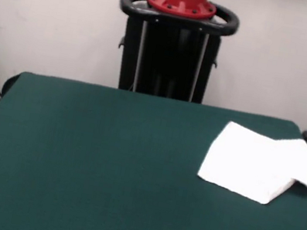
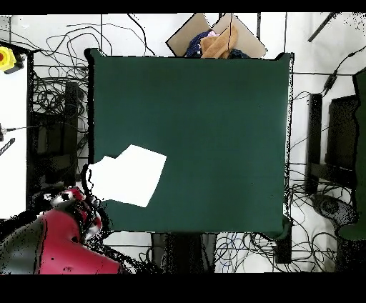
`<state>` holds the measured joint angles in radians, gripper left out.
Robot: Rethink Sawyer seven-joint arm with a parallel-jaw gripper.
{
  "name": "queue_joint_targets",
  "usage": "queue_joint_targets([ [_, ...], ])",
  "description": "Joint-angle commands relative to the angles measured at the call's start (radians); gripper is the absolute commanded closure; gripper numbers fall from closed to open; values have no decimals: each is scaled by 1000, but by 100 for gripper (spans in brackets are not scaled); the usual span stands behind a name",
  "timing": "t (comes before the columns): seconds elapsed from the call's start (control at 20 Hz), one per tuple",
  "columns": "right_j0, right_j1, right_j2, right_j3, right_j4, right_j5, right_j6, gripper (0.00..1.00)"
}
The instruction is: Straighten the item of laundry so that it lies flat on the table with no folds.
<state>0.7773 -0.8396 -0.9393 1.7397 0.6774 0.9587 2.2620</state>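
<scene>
While white shirt lies folded at right edge of desk in front view, red arm sits lower left overhead; end effector state indiscernible; cables ring desk.

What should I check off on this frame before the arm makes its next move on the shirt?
1. Laundry located: ok. The shirt lies near the right edge of the table in the front view.
2. Lying flat, no folds: not ok. It looks doubled over, with a bunched part at its right end.
3. Fully on the table: cannot tell; that end reaches the edge.
4. Print visible: not ok, only plain white shows.
5. Arm position: ok. The red arm is drawn back off the table corner, beside the shirt, in the overhead view.
6. Jaws state: cannot tell.
</scene>
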Motion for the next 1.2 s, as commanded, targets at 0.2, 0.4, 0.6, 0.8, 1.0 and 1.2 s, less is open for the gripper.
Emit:
queue_joint_targets([
  [0.2,-302,-91,299,366,-282,-520,-284,100],
  [0.4,-430,-126,396,409,-368,-592,-298,100],
  [0.6,-545,-172,498,457,-421,-626,-297,100],
  [0.8,-641,-217,581,495,-476,-631,-304,100],
  [1.0,-775,-258,709,566,-507,-675,-326,100],
  [1.2,-921,-247,873,642,-532,-777,-279,100],
])
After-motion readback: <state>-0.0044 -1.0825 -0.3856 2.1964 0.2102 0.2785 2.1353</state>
